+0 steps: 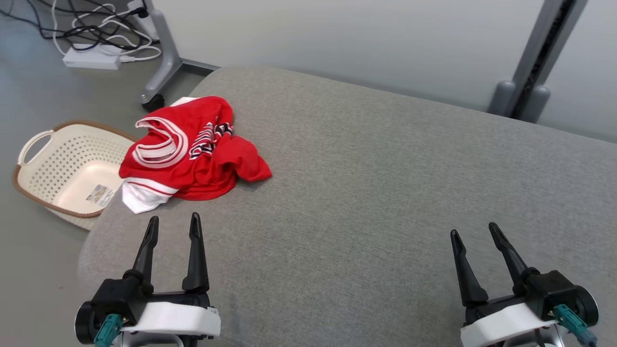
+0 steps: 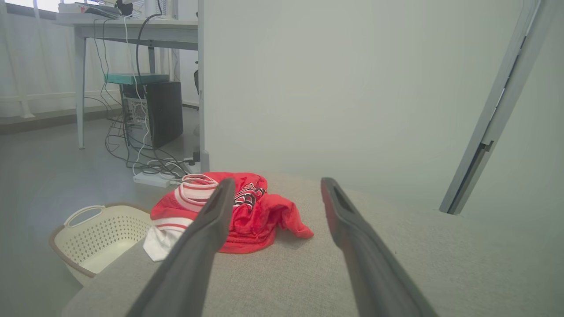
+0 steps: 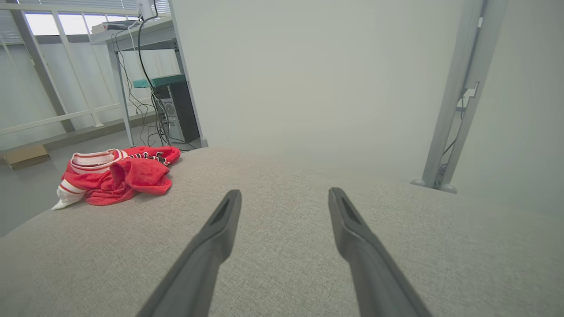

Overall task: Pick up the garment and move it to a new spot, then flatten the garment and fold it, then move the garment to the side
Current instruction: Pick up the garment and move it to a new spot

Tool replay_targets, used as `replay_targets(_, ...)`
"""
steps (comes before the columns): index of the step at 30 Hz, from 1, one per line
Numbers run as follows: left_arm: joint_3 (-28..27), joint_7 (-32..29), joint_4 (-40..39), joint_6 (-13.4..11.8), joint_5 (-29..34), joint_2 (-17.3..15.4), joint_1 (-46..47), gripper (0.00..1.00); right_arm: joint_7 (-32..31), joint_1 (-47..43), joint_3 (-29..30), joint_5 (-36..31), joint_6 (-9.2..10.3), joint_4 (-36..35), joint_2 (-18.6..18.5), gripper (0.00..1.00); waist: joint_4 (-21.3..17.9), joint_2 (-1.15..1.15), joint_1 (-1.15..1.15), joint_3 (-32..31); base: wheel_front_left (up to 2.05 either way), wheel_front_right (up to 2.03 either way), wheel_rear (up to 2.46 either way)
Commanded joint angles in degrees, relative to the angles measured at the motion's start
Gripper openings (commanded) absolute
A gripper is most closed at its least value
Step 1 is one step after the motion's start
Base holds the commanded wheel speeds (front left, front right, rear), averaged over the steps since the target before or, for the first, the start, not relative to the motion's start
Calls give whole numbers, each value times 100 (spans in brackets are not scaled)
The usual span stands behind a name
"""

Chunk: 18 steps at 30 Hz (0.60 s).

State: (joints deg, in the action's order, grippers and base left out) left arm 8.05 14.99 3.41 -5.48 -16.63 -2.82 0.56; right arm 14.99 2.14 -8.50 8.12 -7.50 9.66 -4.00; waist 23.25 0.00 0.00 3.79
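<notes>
A crumpled red garment with white striped trim and dark lettering is lying bunched on the far left corner of the grey cushion, one white edge drooping over the cushion's left rim. Nothing is touching it. The left gripper is hovering over the near left part of the cushion, its two dark fingers pointing toward the heap and standing spread apart with nothing between them; it is near the cloth but clearly apart from it. The right gripper is hanging over the near right part of the cushion, well apart from the garment, its jaws likewise released and gripping nothing, with bare grey fabric showing between the fingers in the right wrist view. Beside the cushion's left edge, down on the floor, a cream perforated basket with a brown rim is sitting just under the overhanging cloth; a small label is lying in its bottom. Beyond the cushion's far left corner, a white power strip and a tangle of cables are resting on the floor next to a grey wheeled leg. Behind the cushion's far right edge, a grey upright post is standing against the pale wall.
</notes>
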Motion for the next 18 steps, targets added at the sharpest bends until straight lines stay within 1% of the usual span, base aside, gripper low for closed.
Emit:
replay_targets(1, -44, 23, -2, -33, 34, -17, 46, 100, 29, 75, -2, 16, 1, -32, -43, 100, 90, 0, 0, 10, 0, 0, 0)
replay_targets(10, -47, 23, 26, -35, -9, -17, 37, 100, 29, -9, -13, 36, 1, -25, -61, 100, 323, 0, 0, -22, 0, 0, 0)
replay_targets(18, -117, 23, 40, -63, -67, -16, 153, 100, 29, -3, -48, 32, 1, -32, -139, 100, 291, 0, 0, 102, 0, 0, 0)
